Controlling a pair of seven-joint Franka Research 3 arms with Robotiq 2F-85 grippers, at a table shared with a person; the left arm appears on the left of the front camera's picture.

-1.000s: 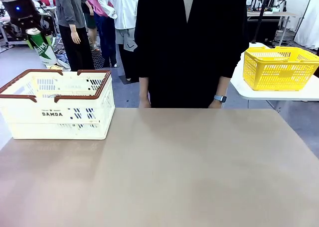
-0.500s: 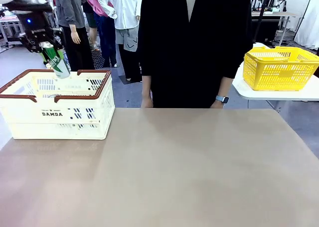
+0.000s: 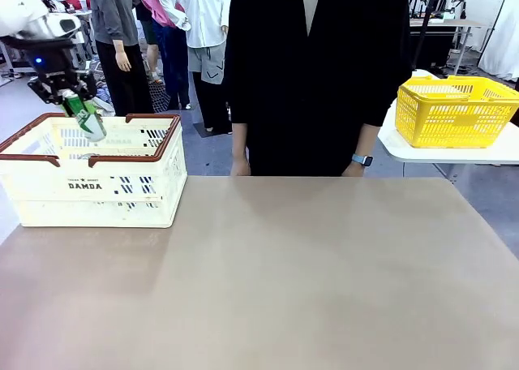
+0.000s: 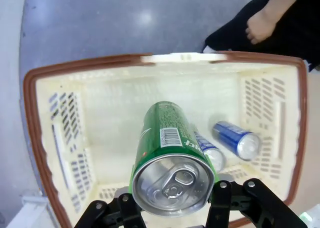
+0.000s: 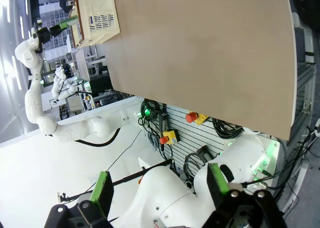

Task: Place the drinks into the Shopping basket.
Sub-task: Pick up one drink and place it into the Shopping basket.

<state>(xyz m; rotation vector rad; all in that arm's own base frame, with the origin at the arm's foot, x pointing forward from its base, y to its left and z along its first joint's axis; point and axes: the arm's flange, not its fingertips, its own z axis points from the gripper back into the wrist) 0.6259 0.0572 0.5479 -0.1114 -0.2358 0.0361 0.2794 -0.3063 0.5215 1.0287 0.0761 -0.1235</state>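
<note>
A plain tan surface [image 3: 308,273] fills the near part of the scene, with a person in black [image 3: 312,70] standing at its far edge, both arms hanging at the sides. Beyond, to the right, a yellow mesh basket [image 3: 454,110] sits on a separate white table [image 3: 486,152].

At the far left of the surface stands the Shopping basket [image 3: 93,187], cream-white with a brown rim and black "DAMDA" lettering on its near wall. Above its open top hangs the left gripper [image 3: 71,94], its jaws clamped on a green can [image 3: 83,115] that tilts, its lower end dipping just inside the rim. In the left wrist view the same green can [image 4: 170,160] is seen from its silver top, pull tab facing the camera, pinched between the black fingers [image 4: 227,208] at the bottom edge, with the Shopping basket [image 4: 45,153] open beneath it. Two blue cans [image 4: 235,139] lie on their sides on the basket floor, toward the right of that view, close together; the green can hides part of the nearer one.

The right gripper [image 5: 160,190] is well away from the surface, its green-padded jaws spread wide with nothing between them, pointing at the robot's base, with the top of the surface in view.
</note>
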